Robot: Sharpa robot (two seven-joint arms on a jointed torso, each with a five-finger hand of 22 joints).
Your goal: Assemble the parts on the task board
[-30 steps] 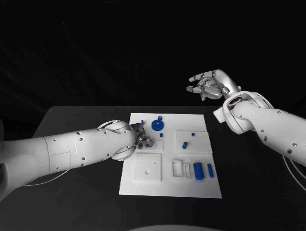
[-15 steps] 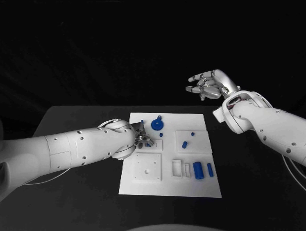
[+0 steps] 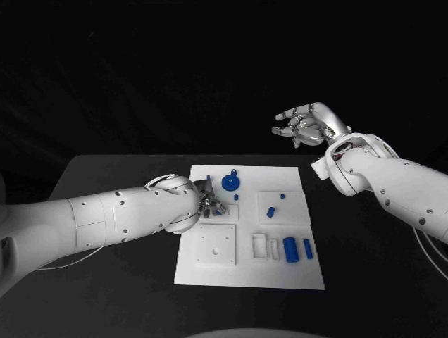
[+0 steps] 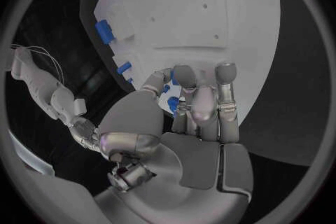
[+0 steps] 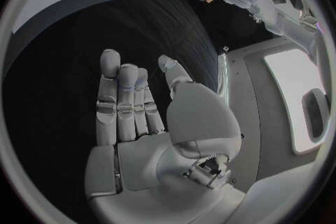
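Observation:
The white task board [image 3: 285, 274] lies in the middle of the black table. My left hand [image 3: 208, 204] rests over the board's left part, and its thumb and fingers pinch a small blue part [image 4: 171, 103]. A round blue part [image 3: 230, 184] sits just beyond that hand, with a small blue peg [image 3: 233, 171] behind it. A short blue piece [image 3: 271, 211] lies in a raised square on the right. Two blue cylinders [image 3: 290, 249] lie side by side nearer the front. My right hand [image 3: 306, 124] hangs high beyond the board's far right corner, its fingers [image 5: 126, 101] spread and holding nothing.
A raised white square plate [image 3: 215, 244] with a small hole sits on the board's near left. Black table [image 3: 113, 282] surrounds the board on all sides. My left forearm [image 3: 102, 222] lies across the table's left side.

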